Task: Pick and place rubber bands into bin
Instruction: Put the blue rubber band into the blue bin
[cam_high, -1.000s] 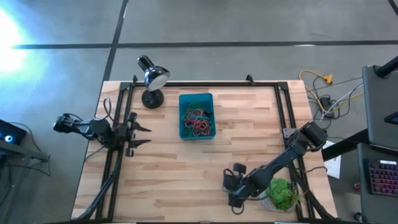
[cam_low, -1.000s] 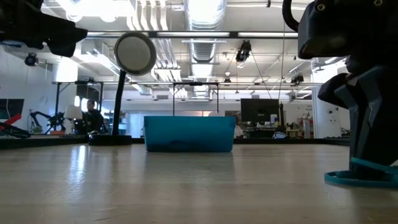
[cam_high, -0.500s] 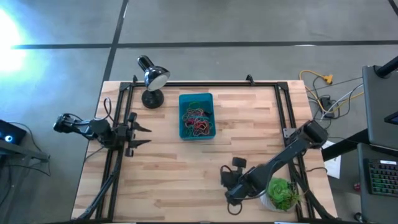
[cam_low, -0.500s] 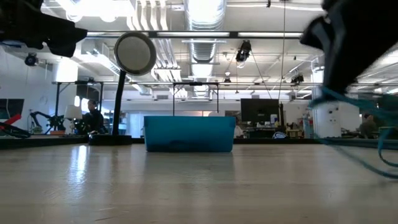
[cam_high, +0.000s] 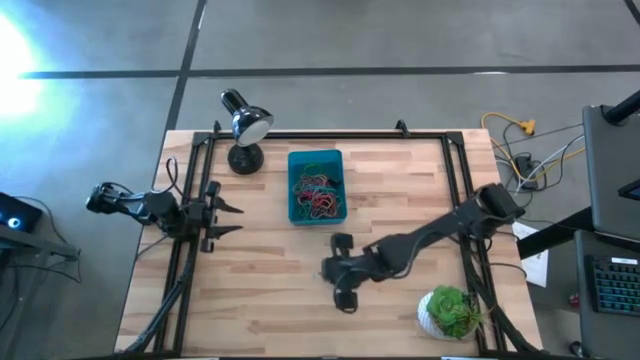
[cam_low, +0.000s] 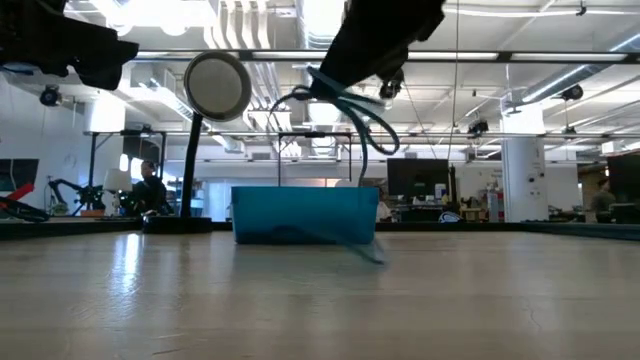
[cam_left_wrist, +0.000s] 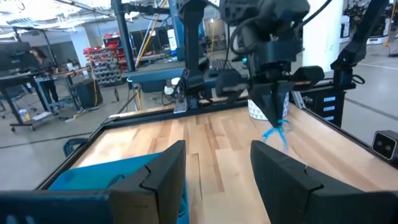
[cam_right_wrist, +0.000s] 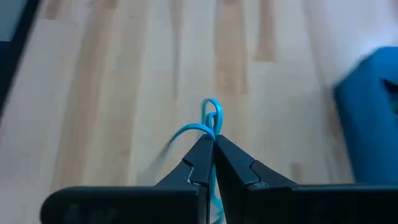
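- the surface (cam_high: 400, 200) is a pale wooden top inside a black frame, and most of it lies bare, so the carry path to the drop-off looks open.
- the right arm (cam_high: 430, 235) stretches from the right edge toward the middle of the surface, well off the wood, which i judge to be the carry stage of a pick.
- the left arm (cam_high: 130, 203) waits at the left edge, and its left gripper (cam_high: 228, 219) stands wide with nothing between the fingers, clear of the other arm's route.
- the bin (cam_high: 316, 187) sits toward the far side of the surface, just beside the desk lamp (cam_high: 242, 130); a tangle of rubber bands (cam_high: 318, 195) in red, green and other colours already lies inside it.
- the plant (cam_high: 452, 312) stands in its white pot at the near right corner, apart from the work.
- the right gripper (cam_right_wrist: 213, 144) is pinched tight on a blue rubber band (cam_right_wrist: 210, 119), gripping one strand so the loop bulges just past the fingertips.
- in the low view the blue rubber band droops from the gripper in front of the bin and its tail hangs below the top of the wall, too low, i judge, to clear it.
- the gripper is near the bin but not yet over it.
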